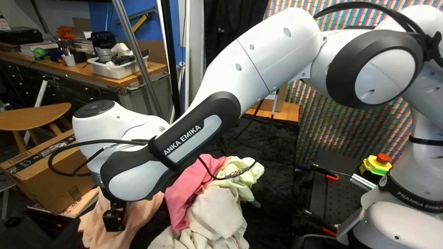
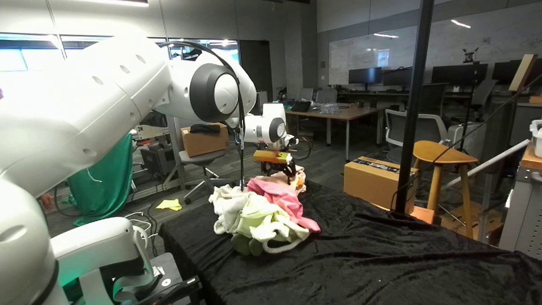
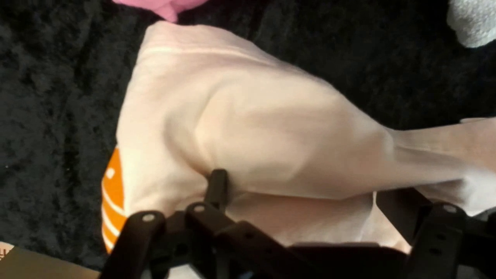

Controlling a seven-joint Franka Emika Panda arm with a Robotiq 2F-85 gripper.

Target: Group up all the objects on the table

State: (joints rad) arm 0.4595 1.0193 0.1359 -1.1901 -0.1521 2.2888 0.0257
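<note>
A peach cloth (image 3: 263, 128) lies directly beneath the robot's tool (image 3: 308, 188), on a bench (image 2: 364, 271) draped in crushed black velvet. The tool's fingers (image 3: 217, 188) stand well apart, with fabric running between and below them; they appear to have hold of nothing. One fingertip meets a dimple in the cloth; a fold partly hides the other. In the wrist view the cloth is broad at left and narrows rightward, roughly along the line between the fingers.

The pile (image 2: 254, 207) sits on the robot base (image 1: 398, 221) side of the tool, so grouping probably calls for pinching the peach cloth and drawing it that way. A pink cloth (image 1: 193, 183) lies nearest; whether the two touch, I cannot tell.

The peach fabric looks thin and smooth, with an orange print (image 3: 111, 197). The pink looks soft and crumpled, the pale green cloth (image 1: 242, 174) bunches loosely, and the white cloth (image 1: 218, 211) seems fluffy, like towelling.
</note>
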